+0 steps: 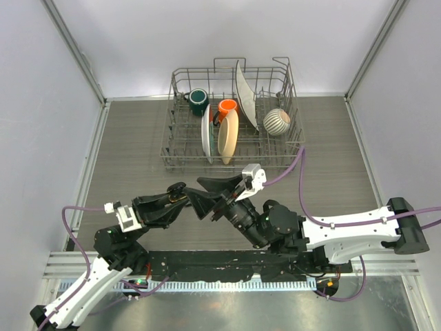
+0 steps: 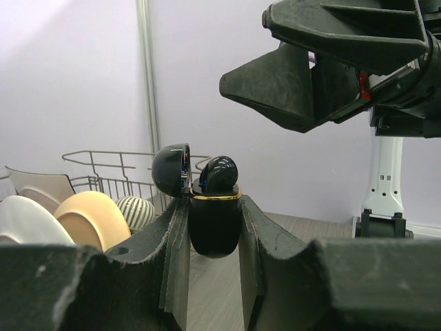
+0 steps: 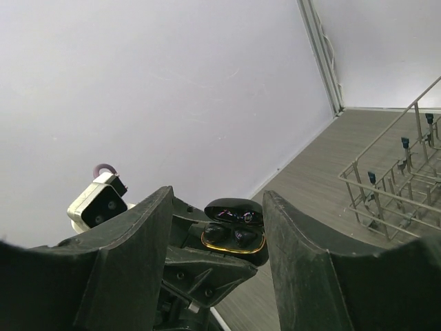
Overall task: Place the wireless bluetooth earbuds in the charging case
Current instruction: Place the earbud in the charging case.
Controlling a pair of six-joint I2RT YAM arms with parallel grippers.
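Observation:
My left gripper (image 2: 213, 210) is shut on the glossy black charging case (image 2: 215, 227), which has a gold rim. It holds the case upright above the table, with the lid (image 2: 171, 169) swung open. One black earbud (image 2: 219, 172) shows in the case mouth. In the right wrist view the case (image 3: 238, 241) holds two earbuds (image 3: 214, 232) side by side. My right gripper (image 3: 217, 200) is open and empty, and its fingers (image 2: 289, 76) hang just above and beyond the case. In the top view both grippers (image 1: 195, 200) (image 1: 219, 189) meet mid-table, and the case is partly visible.
A wire dish rack (image 1: 180, 155) stands at the back of the table. It holds plates, a green mug (image 1: 198, 100), an orange mug (image 1: 227, 107) and a striped bowl (image 1: 277, 121). Grey walls enclose the table on three sides.

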